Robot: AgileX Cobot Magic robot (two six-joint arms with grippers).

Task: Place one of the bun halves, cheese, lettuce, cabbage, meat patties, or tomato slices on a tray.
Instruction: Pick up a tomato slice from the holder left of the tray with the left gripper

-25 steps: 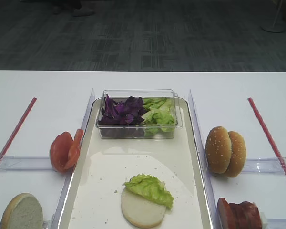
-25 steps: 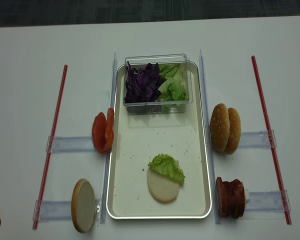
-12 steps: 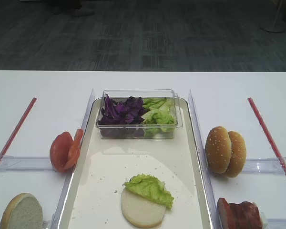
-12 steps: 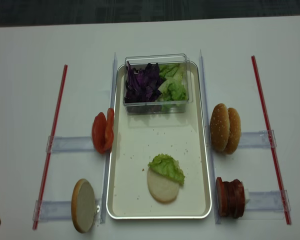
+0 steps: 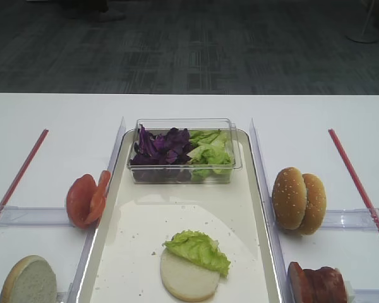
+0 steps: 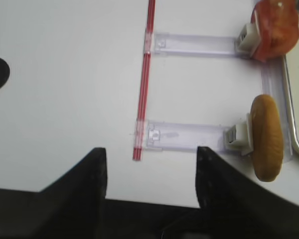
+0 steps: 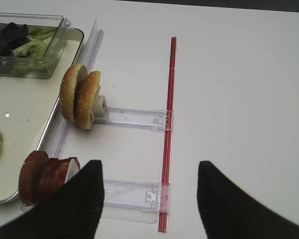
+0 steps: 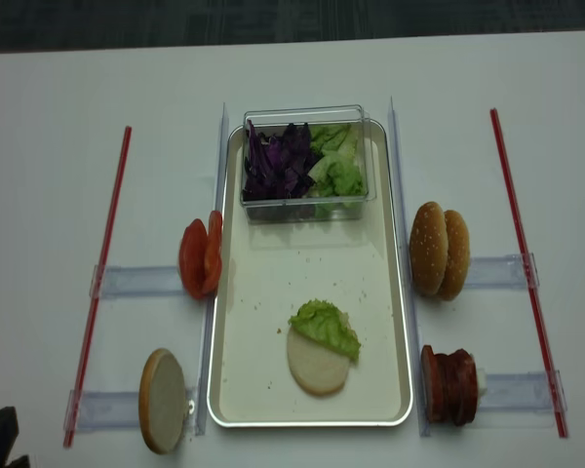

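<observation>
On the cream tray [image 5: 177,208] lies a pale flat bun half [image 5: 188,281] with a lettuce leaf [image 5: 199,249] on top. Tomato slices [image 5: 86,199] stand on edge left of the tray, with another bun half [image 5: 30,281] nearer the front. On the right stand sesame bun halves [image 5: 298,199] and meat patties [image 5: 316,284]. Cabbage [image 5: 158,146] and more lettuce [image 5: 210,150] fill a clear box. No cheese shows. My left gripper [image 6: 150,169] is open and empty over the table's front left, its tip [image 8: 0,444] at the corner. My right gripper [image 7: 149,186] is open and empty, right of the patties [image 7: 42,175].
Two red strips [image 8: 102,273] [image 8: 525,263] run along the table outside the clear plastic holders [image 8: 136,281] [image 8: 502,271]. The clear box [image 8: 307,161] sits on the tray's far end. The table's front edge lies just under my left gripper.
The dark tip of my left gripper has come slightly further into the bottom-left corner of the overhead view. The food and tray have not moved.
</observation>
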